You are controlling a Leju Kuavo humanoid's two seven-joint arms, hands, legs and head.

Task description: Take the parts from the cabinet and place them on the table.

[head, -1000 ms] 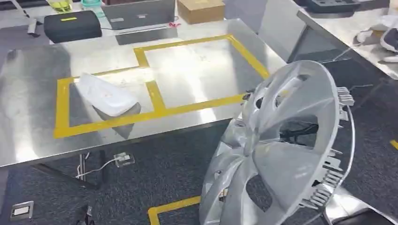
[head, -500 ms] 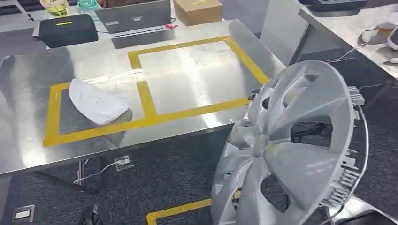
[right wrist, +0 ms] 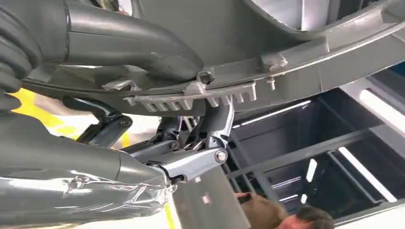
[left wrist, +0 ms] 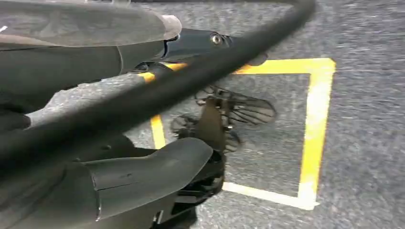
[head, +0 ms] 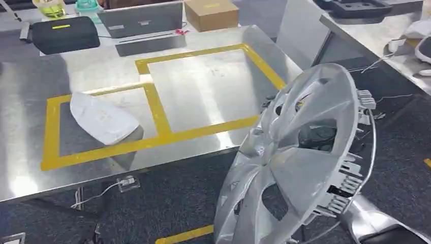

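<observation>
A large silver hubcap [head: 300, 162] hangs tilted over the carpet, just off the near right corner of the steel table [head: 30, 168]. My right hand [right wrist: 95, 157] grips its rim [right wrist: 296, 71], with the thumb [right wrist: 129, 43] on one side and the fingers [right wrist: 191, 162] on the other. My right arm [head: 376, 226] comes in under the hubcap. A white moulded part [head: 104, 119] lies inside the left yellow-taped box on the table. My left hand [left wrist: 133, 176] hangs over the floor, fingers apart, holding nothing.
The right yellow-taped box [head: 264, 63] adjoins the one with the white part. A laptop [head: 140, 20], a cardboard box [head: 211, 12] and a black case [head: 63, 33] stand along the far edge. Another table [head: 376, 35] stands at right. Yellow tape [head: 185, 235] marks the floor. A person [right wrist: 282, 214] is nearby.
The whole view has shifted a little, so the table sits further left. The hubcap stays in my right hand and has swayed slightly left.
</observation>
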